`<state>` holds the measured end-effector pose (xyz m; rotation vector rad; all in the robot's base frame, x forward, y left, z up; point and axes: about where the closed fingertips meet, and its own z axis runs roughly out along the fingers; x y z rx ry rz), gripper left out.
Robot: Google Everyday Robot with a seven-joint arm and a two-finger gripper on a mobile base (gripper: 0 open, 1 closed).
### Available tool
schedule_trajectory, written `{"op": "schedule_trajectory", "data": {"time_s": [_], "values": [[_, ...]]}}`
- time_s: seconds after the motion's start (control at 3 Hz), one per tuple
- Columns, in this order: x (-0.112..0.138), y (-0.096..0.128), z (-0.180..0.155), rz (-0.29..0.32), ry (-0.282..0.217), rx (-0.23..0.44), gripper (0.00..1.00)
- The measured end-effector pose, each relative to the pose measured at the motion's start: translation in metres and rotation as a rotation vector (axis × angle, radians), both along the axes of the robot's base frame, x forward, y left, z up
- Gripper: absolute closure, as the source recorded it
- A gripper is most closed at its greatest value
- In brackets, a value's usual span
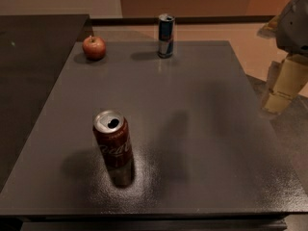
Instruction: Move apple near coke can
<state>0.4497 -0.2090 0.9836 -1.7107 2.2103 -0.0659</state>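
The apple point(94, 47), small, red and round with a short stem, sits at the far left corner of the dark grey table point(192, 119). The coke can point(113, 146), dark red with white script and an opened silver top, stands upright at the near left of the table. My gripper point(283, 88), beige under a grey wrist, hangs at the right edge of the view, beyond the table's right edge. It is far from both the apple and the coke can and holds nothing that I can see.
A slim blue-and-silver can point(165, 35) stands upright at the far middle of the table, to the right of the apple. A dark counter point(33, 57) adjoins the table on the left. Tan floor lies beyond the right edge.
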Motion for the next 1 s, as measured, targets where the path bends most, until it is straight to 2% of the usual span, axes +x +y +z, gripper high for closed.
{"op": "schedule_trajectory", "data": {"time_s": [0.33, 0.67, 1.0], "values": [[0.029, 0.025, 0.002, 0.002, -0.038, 0.051, 0.00], [0.067, 0.059, 0.001, 0.004, -0.089, 0.108, 0.00], [0.103, 0.092, -0.007, -0.001, -0.117, 0.155, 0.00]]}}
